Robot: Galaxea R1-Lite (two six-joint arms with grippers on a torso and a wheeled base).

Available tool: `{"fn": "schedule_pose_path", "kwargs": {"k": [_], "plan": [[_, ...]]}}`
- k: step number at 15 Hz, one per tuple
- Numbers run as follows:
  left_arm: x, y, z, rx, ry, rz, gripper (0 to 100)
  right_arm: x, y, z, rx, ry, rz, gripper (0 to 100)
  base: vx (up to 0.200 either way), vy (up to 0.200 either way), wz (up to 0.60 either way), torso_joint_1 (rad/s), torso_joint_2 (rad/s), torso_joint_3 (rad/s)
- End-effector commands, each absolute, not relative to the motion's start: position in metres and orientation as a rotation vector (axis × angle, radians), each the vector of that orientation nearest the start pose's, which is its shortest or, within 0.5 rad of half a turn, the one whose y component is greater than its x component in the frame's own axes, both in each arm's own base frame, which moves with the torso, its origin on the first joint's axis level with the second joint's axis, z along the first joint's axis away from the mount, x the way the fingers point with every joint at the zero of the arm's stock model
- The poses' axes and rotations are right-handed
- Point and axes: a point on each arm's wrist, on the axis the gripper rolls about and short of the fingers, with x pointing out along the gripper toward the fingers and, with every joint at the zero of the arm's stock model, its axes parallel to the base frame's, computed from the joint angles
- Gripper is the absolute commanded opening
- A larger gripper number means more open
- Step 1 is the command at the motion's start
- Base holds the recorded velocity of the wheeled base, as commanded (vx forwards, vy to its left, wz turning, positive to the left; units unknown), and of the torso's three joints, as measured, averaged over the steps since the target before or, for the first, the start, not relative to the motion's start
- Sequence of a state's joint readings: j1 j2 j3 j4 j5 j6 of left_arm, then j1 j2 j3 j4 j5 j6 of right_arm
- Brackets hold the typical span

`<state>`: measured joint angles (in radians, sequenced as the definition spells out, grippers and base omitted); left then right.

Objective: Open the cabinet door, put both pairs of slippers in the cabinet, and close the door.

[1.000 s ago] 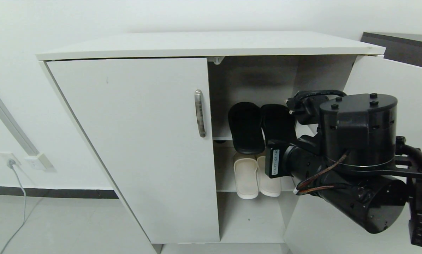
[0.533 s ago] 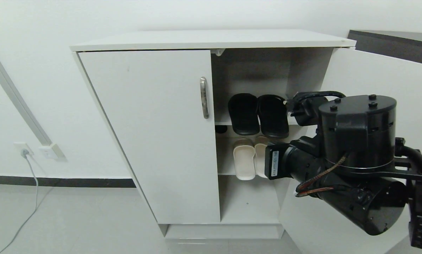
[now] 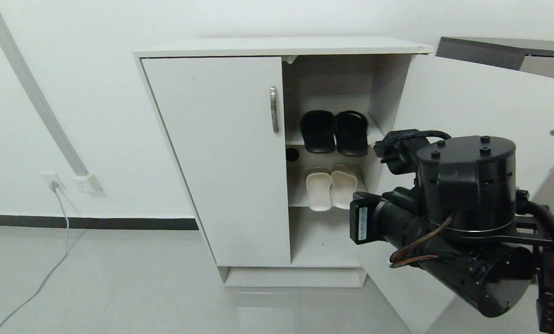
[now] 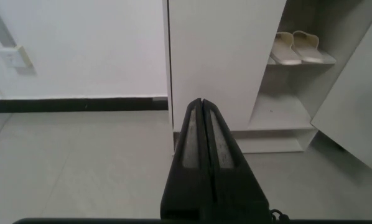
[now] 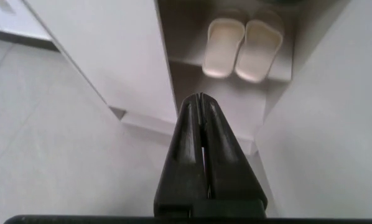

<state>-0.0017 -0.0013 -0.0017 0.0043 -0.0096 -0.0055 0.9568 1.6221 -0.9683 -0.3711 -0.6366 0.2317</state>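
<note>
The white cabinet (image 3: 221, 153) stands against the wall with its right door (image 3: 471, 106) swung open and its left door shut. A black pair of slippers (image 3: 334, 131) lies on the upper shelf. A white pair of slippers (image 3: 331, 187) (image 4: 300, 46) (image 5: 243, 47) lies on the middle shelf. My right arm (image 3: 462, 222) hangs in front of the open door, low on the right. My right gripper (image 5: 200, 106) is shut and empty, above the floor before the cabinet's opening. My left gripper (image 4: 201, 109) is shut and empty, over the floor in front of the shut left door.
A steel handle (image 3: 273, 110) is on the shut left door. A wall socket with a cable (image 3: 54, 185) is low on the wall at left. A diagonal cable duct (image 3: 35, 93) runs up the wall. Grey tiled floor (image 3: 119, 287) spreads in front.
The whole head view has drawn back and shifted, so the cabinet looks smaller and a little higher and more floor shows. Slippers and doors stay as they were.
</note>
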Motion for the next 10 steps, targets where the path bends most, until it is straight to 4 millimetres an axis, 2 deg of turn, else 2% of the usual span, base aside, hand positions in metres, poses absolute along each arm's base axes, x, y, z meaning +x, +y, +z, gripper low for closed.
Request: {"fn": "schedule_pose_path", "kwargs": {"k": [1, 4, 10], "plan": [[-0.023, 0.000, 0.075, -0.006, 0.003, -0.011, 0, 0.178, 0.228, 0.221, 0.013, 0.223, 0.303, 0, 0.000, 0.000, 0.00, 0.000, 0.00, 0.000], [-0.023, 0.000, 0.075, -0.006, 0.003, -0.011, 0, 0.179, 0.225, 0.213, -0.024, 0.173, 0.321, 0, 0.000, 0.000, 0.00, 0.000, 0.00, 0.000], [-0.023, 0.000, 0.075, -0.006, 0.003, -0.011, 0, 0.181, 0.224, 0.203, -0.050, 0.193, 0.329, 0, 0.000, 0.000, 0.00, 0.000, 0.00, 0.000]]}}
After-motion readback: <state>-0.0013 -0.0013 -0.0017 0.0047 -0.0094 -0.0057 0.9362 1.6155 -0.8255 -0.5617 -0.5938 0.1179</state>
